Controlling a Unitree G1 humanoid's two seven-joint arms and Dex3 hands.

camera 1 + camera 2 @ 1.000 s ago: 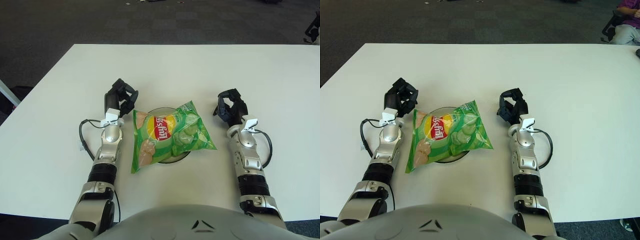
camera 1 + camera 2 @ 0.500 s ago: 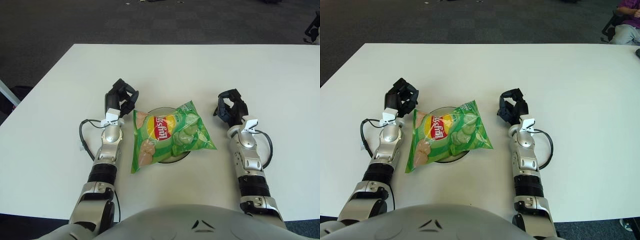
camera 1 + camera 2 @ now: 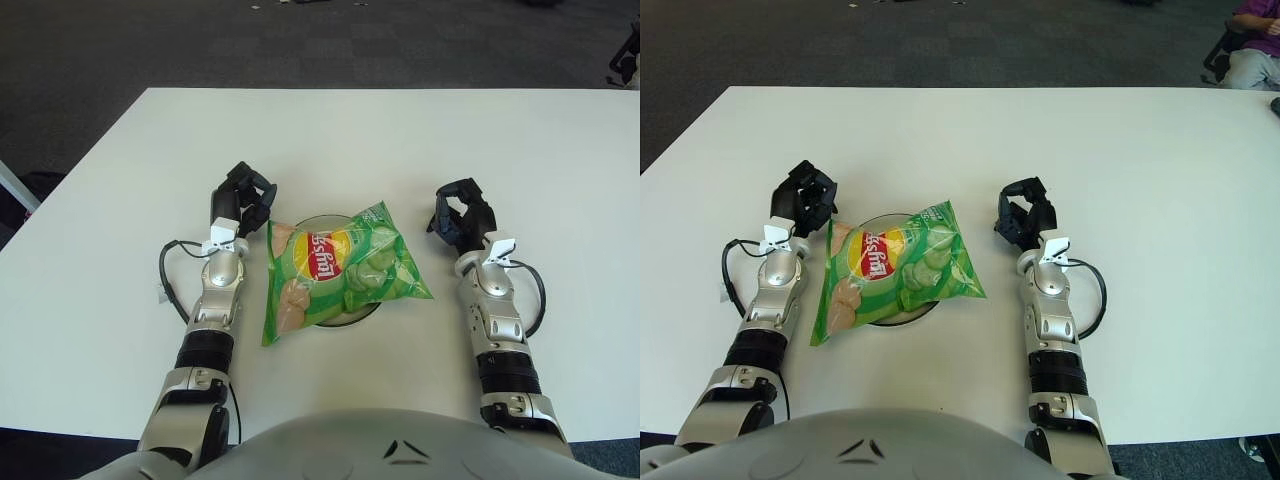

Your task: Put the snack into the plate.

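A green bag of chips [image 3: 335, 268] lies flat across a small plate [image 3: 318, 222], covering most of it; only the plate's far rim and a bit of its near edge show. My left hand [image 3: 243, 198] is just left of the bag, fingers curled and holding nothing, close to the bag's corner. To the right of the bag is my right hand [image 3: 460, 212], a short gap away, fingers curled and empty.
The white table [image 3: 340, 140] stretches wide on all sides, with dark carpet beyond its far edge. A person sits in a chair [image 3: 1250, 45] at the far right. Cables loop beside both forearms.
My left hand has barely moved, still near the bag's left corner. The bag, the plate and my right hand have stayed in place.
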